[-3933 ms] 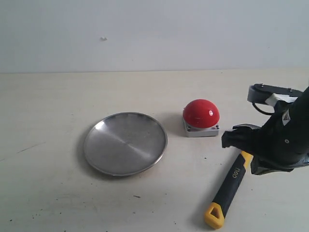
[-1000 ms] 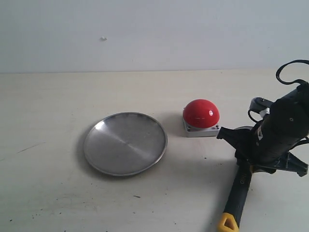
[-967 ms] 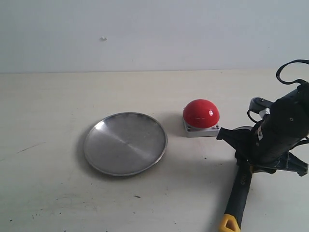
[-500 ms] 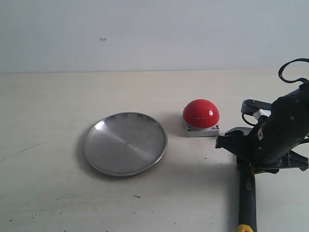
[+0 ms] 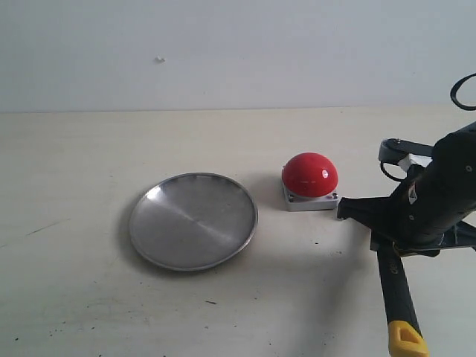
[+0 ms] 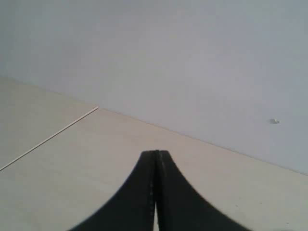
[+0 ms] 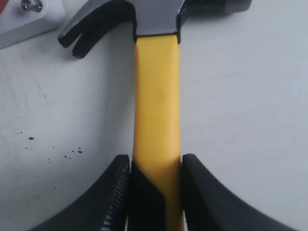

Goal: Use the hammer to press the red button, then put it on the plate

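Nearest in the exterior view is the yellow looped end of the claw hammer, whose black rubber handle runs away from the front edge of the worktop on the right side. Farther along, the right end effector pinches the hammer from both sides where the black grip meets the yellow neck, its two dark fingers pressed against it. Beyond the grip, the dark metal head points its claw towards the light-grey base of the red button, near it but apart; whether the head rests on the worktop cannot be told. The brushed silver plate lies to the left of the button, well apart from the hammer, with nothing on it. The left end effector has its fingers pressed together, holding nothing, over bare worktop before a pale wall.
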### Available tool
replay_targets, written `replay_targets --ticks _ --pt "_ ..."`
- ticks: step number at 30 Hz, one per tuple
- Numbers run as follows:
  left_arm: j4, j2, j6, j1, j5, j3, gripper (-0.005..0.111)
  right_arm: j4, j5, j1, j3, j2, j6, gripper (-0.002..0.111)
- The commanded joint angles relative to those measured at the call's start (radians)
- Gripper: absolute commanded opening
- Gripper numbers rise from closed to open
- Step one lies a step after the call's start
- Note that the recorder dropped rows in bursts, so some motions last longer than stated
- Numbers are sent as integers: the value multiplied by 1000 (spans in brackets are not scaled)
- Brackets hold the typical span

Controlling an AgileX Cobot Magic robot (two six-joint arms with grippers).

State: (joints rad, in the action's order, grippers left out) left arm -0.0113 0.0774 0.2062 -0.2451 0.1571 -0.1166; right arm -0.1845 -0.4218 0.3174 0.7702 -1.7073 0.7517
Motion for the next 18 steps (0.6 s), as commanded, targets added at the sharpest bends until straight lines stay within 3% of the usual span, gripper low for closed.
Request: replay_targets --ticks 1,18 --pt "2 -5 7 -3 -5 2 0 5 -2 -2 -3 19 -10 0" --pt "0 -5 9 -2 -51 2 0 31 12 -2 -3 19 -37 0"
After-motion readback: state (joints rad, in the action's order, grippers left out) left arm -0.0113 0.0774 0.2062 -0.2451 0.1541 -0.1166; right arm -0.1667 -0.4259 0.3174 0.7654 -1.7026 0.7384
